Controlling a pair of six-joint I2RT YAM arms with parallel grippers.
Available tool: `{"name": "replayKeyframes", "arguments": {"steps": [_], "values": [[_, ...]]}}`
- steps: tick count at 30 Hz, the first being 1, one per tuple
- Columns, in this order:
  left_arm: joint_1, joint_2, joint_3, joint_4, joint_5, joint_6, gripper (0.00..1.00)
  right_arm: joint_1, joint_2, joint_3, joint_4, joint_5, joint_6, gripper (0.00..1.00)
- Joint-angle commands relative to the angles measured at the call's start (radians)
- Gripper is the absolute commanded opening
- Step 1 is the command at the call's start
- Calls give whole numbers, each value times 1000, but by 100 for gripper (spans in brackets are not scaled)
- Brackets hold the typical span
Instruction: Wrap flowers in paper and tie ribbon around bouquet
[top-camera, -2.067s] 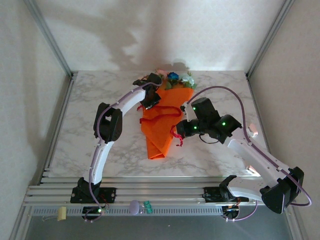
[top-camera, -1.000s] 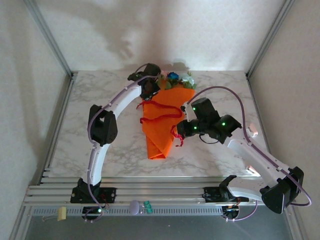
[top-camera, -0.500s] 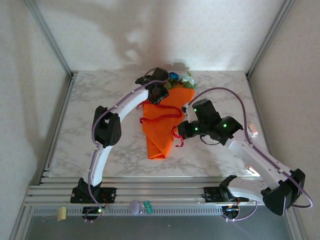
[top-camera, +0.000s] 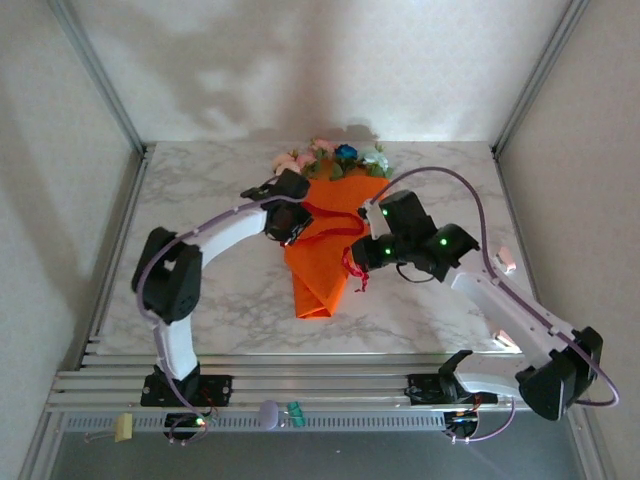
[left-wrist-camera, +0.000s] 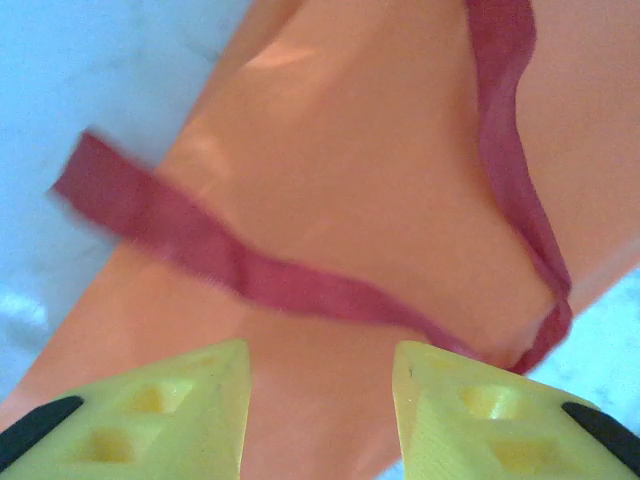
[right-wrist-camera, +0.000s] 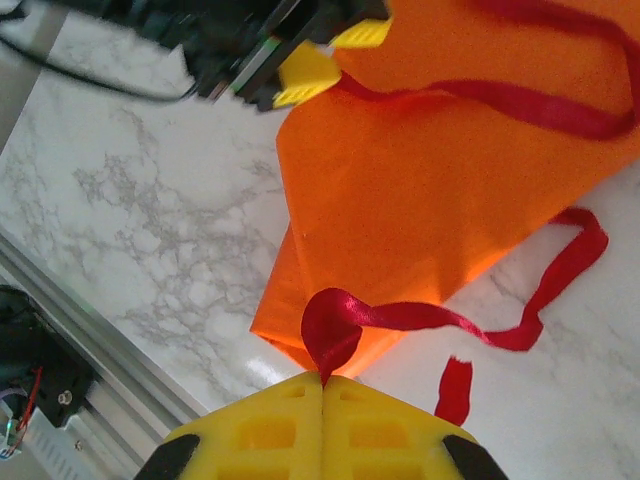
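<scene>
The bouquet lies on the marble table as an orange paper (top-camera: 315, 270) cone, with the flowers (top-camera: 335, 155) sticking out of its far, wide end. A red ribbon (top-camera: 322, 213) runs across the cone and loops off its right side. My left gripper (top-camera: 288, 218) hovers at the cone's left edge, open. Its yellow fingertips (left-wrist-camera: 200, 400) sit over the paper (left-wrist-camera: 350, 170) just short of the ribbon (left-wrist-camera: 300, 285), with nothing between them. My right gripper (top-camera: 355, 262) is shut on a loop of ribbon (right-wrist-camera: 335, 330) beside the cone's narrow end (right-wrist-camera: 420, 200). The left gripper (right-wrist-camera: 335, 55) also appears in the right wrist view.
The marble table (top-camera: 200, 250) has free room left and right of the bouquet. Aluminium rails (top-camera: 300, 385) run along the near edge, carrying a small yellowish clip (top-camera: 123, 428) and a lilac object (top-camera: 270, 412). Frame posts stand at the back corners.
My left gripper has come away from the bouquet's flower end, moving toward me and left to the cone's left edge, its jaws now apart. The right gripper has stayed shut on the ribbon.
</scene>
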Motion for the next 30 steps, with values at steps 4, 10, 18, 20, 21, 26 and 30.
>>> {"name": "replayKeyframes", "arguments": {"steps": [4, 10, 18, 20, 21, 26, 30], "values": [[10, -54, -137, 231, 72, -213, 43, -43, 186, 196, 63, -50, -86, 0], [25, 58, -101, 249, 71, -210, 42, -84, 337, 317, 131, -43, -86, 0], [45, 89, -112, 238, 55, -173, 37, -183, 440, 433, 213, -11, 35, 0], [48, 106, -107, 239, 54, -164, 33, -197, 449, 450, 220, -26, 43, 0], [51, 115, -102, 237, 50, -158, 30, -199, 453, 460, 220, -32, 42, 0], [61, 143, -54, 254, 43, -111, 7, -204, 452, 476, 246, -45, 41, 0], [68, 166, 11, 252, 47, -57, 0, -208, 484, 517, 275, -119, 40, 0]]}}
